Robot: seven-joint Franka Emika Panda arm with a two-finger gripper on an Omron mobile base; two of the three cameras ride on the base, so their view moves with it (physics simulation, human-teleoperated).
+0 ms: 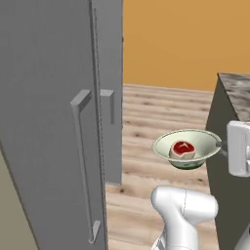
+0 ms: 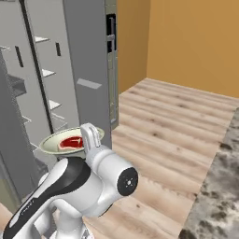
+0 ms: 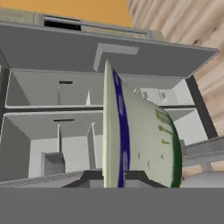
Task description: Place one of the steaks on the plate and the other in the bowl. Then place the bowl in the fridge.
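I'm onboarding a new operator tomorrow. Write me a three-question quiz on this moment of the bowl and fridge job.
1. True or false: the bowl rests on the wooden floor.
2. What lies inside the bowl: A) a steak, B) an egg, C) nothing?
3. Fill in: in the hand view, the bowl's rim sits between the gripper fingertips, facing the fridge with white ____ inside.

Key: 1 false, the gripper holds it in the air; 2 A; 3 shelves.
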